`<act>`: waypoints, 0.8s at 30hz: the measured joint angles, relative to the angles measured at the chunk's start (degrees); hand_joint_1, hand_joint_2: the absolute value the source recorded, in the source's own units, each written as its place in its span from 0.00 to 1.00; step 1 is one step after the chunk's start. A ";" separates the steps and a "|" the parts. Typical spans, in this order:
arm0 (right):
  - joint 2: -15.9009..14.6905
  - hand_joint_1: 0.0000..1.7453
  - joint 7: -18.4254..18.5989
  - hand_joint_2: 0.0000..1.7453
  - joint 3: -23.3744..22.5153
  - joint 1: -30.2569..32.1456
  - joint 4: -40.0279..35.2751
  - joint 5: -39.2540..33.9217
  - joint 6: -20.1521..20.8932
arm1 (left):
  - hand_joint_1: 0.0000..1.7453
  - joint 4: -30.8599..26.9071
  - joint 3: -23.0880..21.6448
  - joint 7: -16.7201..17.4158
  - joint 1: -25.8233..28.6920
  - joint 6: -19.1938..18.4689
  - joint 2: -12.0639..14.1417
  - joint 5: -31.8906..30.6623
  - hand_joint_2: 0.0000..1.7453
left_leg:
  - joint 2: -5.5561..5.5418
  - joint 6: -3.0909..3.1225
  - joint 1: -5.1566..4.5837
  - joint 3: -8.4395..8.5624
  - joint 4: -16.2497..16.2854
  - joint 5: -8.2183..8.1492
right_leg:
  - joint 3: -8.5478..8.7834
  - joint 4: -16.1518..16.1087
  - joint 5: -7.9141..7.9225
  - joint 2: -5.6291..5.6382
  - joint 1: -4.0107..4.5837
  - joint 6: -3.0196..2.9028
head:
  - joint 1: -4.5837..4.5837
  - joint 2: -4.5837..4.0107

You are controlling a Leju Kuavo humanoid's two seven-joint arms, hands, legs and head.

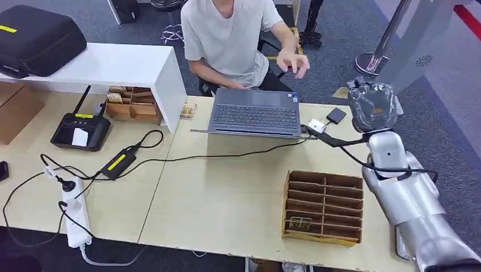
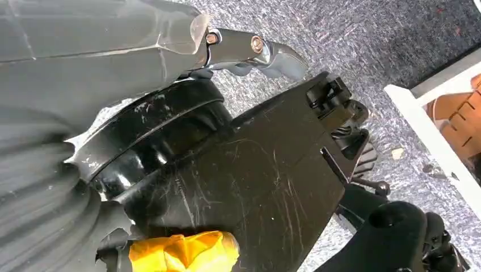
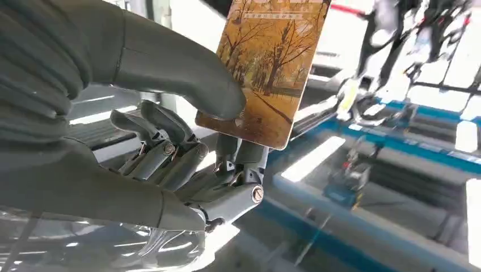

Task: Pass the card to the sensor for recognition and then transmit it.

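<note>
The right robot hand (image 1: pixel 372 106) is raised past the far right corner of the counter (image 1: pixel 227 198), to the right of the laptop (image 1: pixel 255 116). In the right wrist view this right robot hand (image 3: pixel 187 136) pinches the card (image 3: pixel 266 68) between its thick grey thumb and its darker fingers (image 3: pixel 241 158); the card shows a picture of autumn trees along a path and stands roughly upright above the fingers. Between the laptop and the right robot hand lies a small black square device (image 1: pixel 336 115), just beside the laptop's right edge. Nearer the robot than the laptop stands a cardboard rack (image 1: pixel 323 207) with rows of slots, 1 card-like item in a near slot. A person (image 1: pixel 232 39) sits behind the laptop with 1 hand (image 1: pixel 292 61) lifted above it. Well to the left of the laptop are a white shelf (image 1: pixel 119 68) carrying a black case (image 1: pixel 37 39), a black handheld controller (image 1: pixel 81 130), a power adapter (image 1: pixel 119 162) and a white power strip (image 1: pixel 74 212). The left robot hand (image 2: pixel 255 54) hangs over grey carpet beside dark body parts; it is open.
</note>
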 joint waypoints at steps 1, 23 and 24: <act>0.86 1.00 0.24 1.00 1.13 -1.30 1.95 0.00 0.20 | 0.00 0.00 -0.15 0.02 -0.03 -0.05 0.00 -0.09 1.00 | -0.06 -0.01 0.00 -0.04 0.00 0.01 | -0.03 0.02 0.00 -0.07 0.00 0.00 | 0.07 0.00; 9.89 0.00 0.00 1.00 5.71 -12.51 23.29 -0.24 -1.05 | 0.00 0.00 -1.01 0.46 -0.30 -0.72 0.02 -0.64 1.00 | -0.16 -0.05 -0.02 -0.17 0.02 0.04 | -0.14 0.05 0.00 -0.14 -0.02 0.00 | 0.02 0.00; 10.00 0.00 0.00 1.00 5.73 -12.54 23.75 -0.15 -1.27 | 0.00 0.00 -1.09 0.70 -0.36 -0.77 0.02 -0.74 1.00 | -0.15 -0.05 -0.02 -0.16 0.02 0.04 | -0.15 0.05 0.00 -0.14 -0.02 0.00 | 0.02 0.00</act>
